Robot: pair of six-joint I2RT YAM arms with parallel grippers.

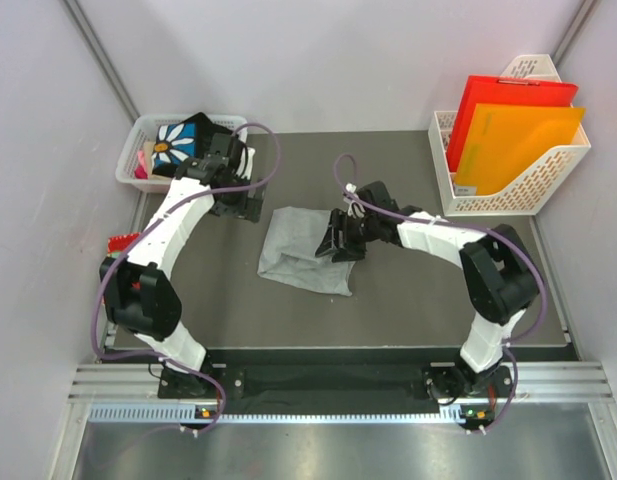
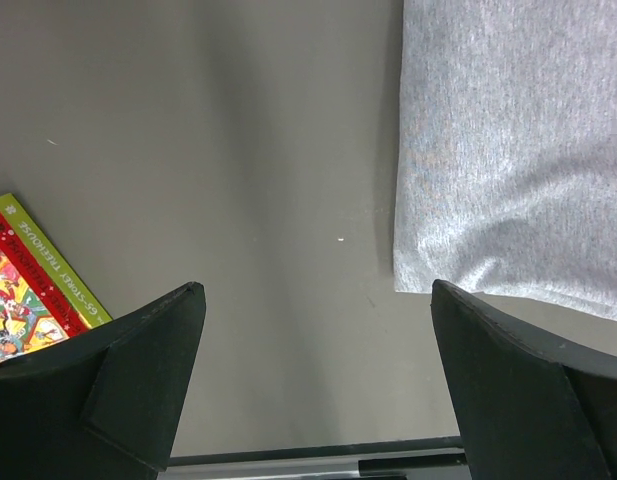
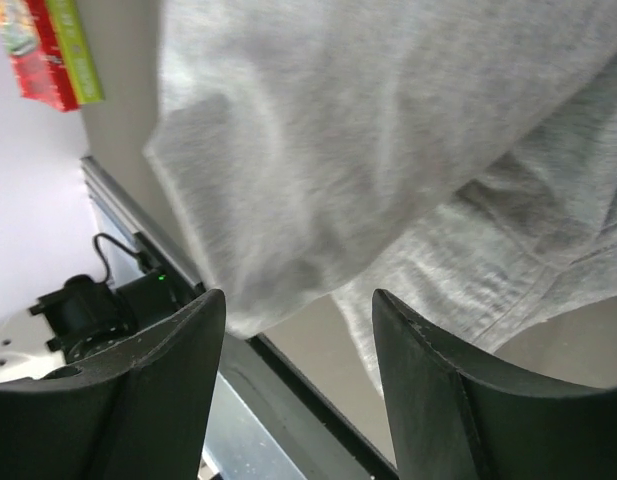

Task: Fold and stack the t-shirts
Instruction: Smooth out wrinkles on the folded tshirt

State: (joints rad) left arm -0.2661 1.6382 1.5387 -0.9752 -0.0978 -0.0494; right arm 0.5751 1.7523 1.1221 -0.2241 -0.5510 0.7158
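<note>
Red packet [image 2: 28, 285]: flat at the far left edge of the tabletop [image 1: 408, 300], clear of the cloth; not part of the job.
Basket [image 1: 148, 120]: rear left corner; holds the black t-shirt [image 1: 183, 135], daisy print uppermost, not yet folded.
Left gripper [image 2: 316, 288]: released, fingers spread wide with only bare tabletop between them; it holds and touches nothing. It hangs just beside the grey shirt's left edge.
Grey t-shirt [image 1: 306, 250]: centre of the tabletop, partly folded, outline ragged with a loose layer at the near right.
Right gripper [image 3: 298, 296]: at the grey shirt's right edge; fingers partly apart, cloth just beyond the tips, nothing seen pinched between them.
Step in hand (judged): folding the grey shirt.
How to do it well (judged): bring the left gripper onto the left edge to steady it; take the loose right layer low, at its edge; lay it across so the edges line up; smooth flat before fetching the black shirt.
</note>
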